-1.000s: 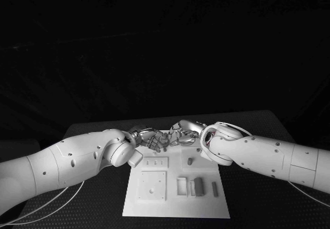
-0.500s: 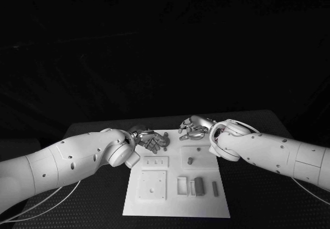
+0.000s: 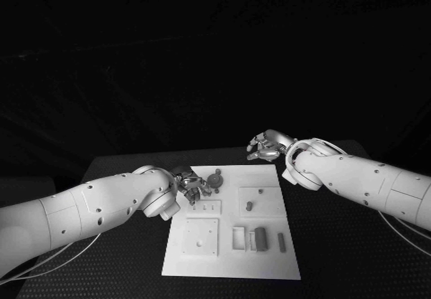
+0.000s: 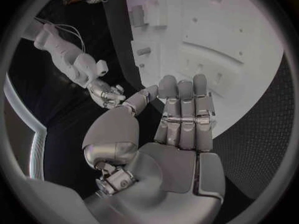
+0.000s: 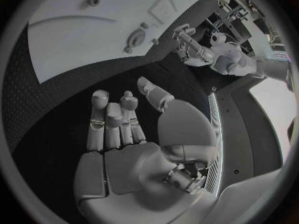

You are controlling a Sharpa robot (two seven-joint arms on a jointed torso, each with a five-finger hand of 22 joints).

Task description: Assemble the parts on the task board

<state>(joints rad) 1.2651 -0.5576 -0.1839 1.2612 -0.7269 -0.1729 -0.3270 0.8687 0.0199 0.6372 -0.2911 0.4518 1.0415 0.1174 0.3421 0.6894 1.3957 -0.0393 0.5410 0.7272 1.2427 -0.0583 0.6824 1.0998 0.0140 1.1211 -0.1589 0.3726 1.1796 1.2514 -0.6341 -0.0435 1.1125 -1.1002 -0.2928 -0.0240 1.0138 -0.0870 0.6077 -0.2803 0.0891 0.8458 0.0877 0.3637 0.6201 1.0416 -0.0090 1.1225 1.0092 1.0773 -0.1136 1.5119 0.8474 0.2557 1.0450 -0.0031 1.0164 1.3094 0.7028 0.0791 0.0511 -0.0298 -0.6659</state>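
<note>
The left hand (image 3: 190,185) hovers empty, fingers nearly closed, at the task board (image 3: 232,261)'s ten o'clock corner, while the right hand (image 3: 268,146) hangs empty, fingers apart, beyond its one o'clock corner.

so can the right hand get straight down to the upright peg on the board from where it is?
Probably yes. The right hand hovers off the task board's far edge, holding nothing, fingers apart. The peg stands uncovered mid-board, and the left hand sits off to the other side.
</note>
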